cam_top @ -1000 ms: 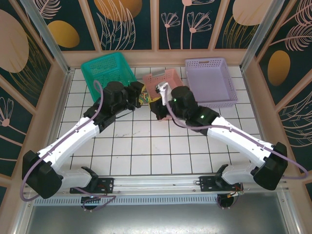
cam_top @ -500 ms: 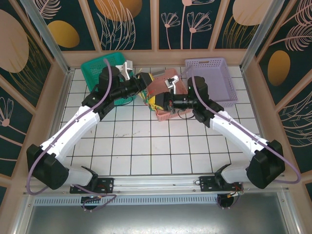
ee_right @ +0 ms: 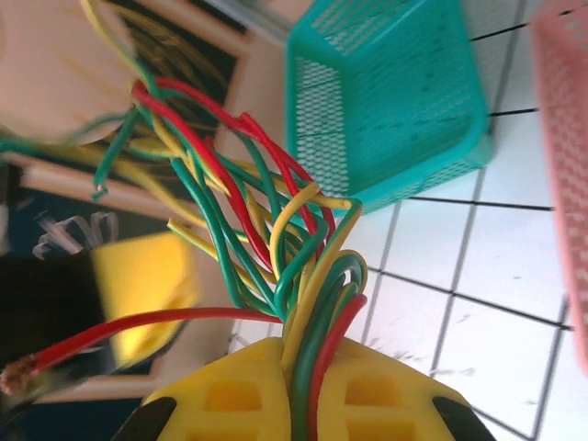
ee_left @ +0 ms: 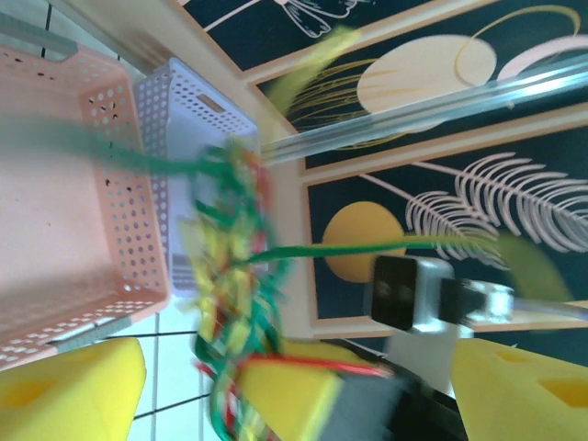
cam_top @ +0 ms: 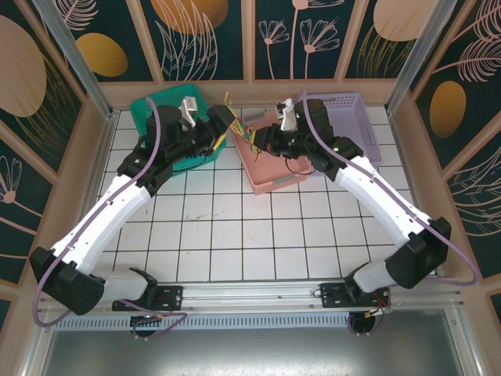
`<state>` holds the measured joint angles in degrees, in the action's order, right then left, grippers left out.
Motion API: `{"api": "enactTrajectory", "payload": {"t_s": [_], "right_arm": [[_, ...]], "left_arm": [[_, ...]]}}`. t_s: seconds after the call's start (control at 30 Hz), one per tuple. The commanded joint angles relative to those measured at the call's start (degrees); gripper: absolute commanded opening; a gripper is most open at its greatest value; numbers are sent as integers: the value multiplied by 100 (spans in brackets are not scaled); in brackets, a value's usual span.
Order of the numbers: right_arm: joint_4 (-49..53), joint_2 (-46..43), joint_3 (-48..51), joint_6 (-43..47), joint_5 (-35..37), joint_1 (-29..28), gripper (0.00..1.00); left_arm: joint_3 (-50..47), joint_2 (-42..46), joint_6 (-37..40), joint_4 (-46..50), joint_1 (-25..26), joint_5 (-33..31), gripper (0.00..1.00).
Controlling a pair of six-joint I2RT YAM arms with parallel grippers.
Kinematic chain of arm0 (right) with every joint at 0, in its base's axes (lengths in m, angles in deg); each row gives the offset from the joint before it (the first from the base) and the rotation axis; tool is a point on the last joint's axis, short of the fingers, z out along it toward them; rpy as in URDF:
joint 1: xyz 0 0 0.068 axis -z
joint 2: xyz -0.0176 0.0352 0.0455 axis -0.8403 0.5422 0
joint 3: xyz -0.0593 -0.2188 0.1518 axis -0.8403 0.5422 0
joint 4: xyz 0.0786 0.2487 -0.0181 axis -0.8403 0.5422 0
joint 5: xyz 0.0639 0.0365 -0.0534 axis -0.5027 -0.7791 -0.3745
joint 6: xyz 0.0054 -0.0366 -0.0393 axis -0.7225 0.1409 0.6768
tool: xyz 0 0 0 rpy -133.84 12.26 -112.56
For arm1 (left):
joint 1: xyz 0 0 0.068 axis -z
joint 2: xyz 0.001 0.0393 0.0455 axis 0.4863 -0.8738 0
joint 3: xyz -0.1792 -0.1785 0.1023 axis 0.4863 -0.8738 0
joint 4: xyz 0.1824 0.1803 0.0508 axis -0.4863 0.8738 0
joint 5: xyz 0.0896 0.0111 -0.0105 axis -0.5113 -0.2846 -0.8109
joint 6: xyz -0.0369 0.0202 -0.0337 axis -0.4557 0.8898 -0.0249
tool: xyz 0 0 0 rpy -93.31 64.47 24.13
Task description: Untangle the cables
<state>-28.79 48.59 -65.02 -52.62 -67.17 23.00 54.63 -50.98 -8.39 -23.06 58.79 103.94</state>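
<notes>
Tabletop (cam_top: 235, 227) tiles come first in my top view. Past them my right hand (ee_right: 296, 363) is pressed together on the cables (ee_right: 266, 220), a green, yellow and red bunch raised over the pink basket's (cam_top: 274, 168) far left corner. My left hand (cam_top: 222, 127) faces it, fingers (ee_left: 64, 386) spread wide. The green basket (cam_top: 156, 106) and lilac basket (cam_top: 356, 133) stand behind.
</notes>
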Motion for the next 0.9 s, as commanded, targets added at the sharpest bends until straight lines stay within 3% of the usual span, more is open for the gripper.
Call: {"api": "enactTrajectory", "payload": {"t_s": [0.0, 0.1, 0.23, 0.37, 0.67, 0.87], "right_arm": [[212, 198, -367, 211, 373, -33, 0], [291, 338, -624, 168, 481, -142, 0], [325, 429, -783, -81, 417, -188, 0], [175, 437, -786, -504, -30, -210, 0], [-563, -22, -12, -1657, -1026, -195, 0], [-1228, -289, 450, -2349, -1324, -50, 0]], "left_arm": [[13, 196, -617, -27, 81, -18, 85], [5, 19, -752, 347, 274, -22, 83], [-43, -142, -796, 807, 618, -496, 83], [-294, -245, -770, 369, 766, -730, 82], [-603, -260, -403, -309, 683, -1589, 47], [-612, -340, -176, -188, 557, -1481, 51]]}}
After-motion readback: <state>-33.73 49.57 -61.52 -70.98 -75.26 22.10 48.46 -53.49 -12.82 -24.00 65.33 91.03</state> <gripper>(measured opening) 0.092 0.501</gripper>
